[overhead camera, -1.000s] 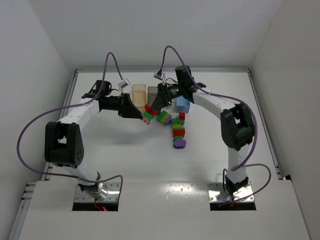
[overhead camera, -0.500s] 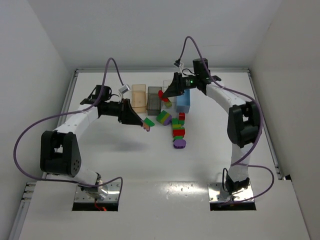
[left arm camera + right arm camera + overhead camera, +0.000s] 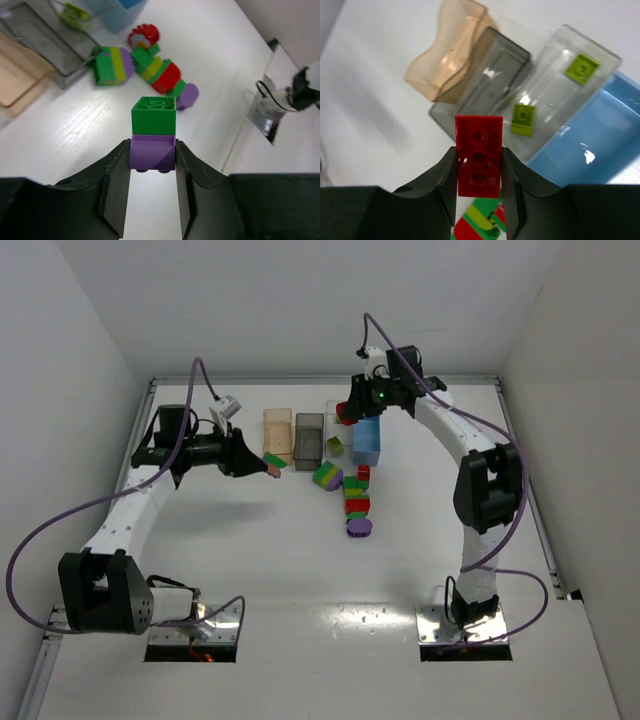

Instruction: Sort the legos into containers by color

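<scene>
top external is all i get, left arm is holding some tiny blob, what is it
Observer: Two stacked bricks. The left gripper has its jaws shut on a purple brick, and a green brick is stuck on top of it.
Operator: and the right one
Observer: The right gripper is shut on a red brick, held above the row of bins.
Operator: anything in the clear bin
Observer: The right wrist view shows two lime green bricks lying apart inside the clear bin.
</scene>
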`<state>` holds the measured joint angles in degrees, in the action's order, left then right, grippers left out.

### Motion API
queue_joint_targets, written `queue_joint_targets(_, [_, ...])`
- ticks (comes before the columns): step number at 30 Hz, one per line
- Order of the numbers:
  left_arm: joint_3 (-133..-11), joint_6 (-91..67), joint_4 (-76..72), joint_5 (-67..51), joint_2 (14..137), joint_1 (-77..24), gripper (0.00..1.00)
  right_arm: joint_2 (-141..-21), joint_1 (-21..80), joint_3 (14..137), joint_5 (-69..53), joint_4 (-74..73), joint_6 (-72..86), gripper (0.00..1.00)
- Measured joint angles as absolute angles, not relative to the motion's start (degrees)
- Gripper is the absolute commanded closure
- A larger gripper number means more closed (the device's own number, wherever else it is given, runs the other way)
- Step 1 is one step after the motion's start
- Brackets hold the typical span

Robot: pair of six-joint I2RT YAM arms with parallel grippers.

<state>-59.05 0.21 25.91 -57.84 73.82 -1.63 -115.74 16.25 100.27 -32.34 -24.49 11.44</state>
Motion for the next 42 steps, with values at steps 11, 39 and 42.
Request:
queue_joint_targets(11, [-56.34, -5.69, 20.27, -46.28, 71.24, -0.97, 0.93, -117.56, 16.36, 100.25, -14.11, -26.04, 10.98, 0.84])
queue_joint_targets(39, [-56.38, -7.99, 16.97, -52.64, 75.05, -0.99, 0.93, -119.98, 14.02, 97.19, -35.83, -25.58, 12.03, 0.21])
queue_joint_targets(42, [-56.38, -7.92, 17.04, -56.47, 76.44, -1.26, 0.92, -117.75, 13.56, 96.64, -51.92, -20.62, 15.68, 0.21])
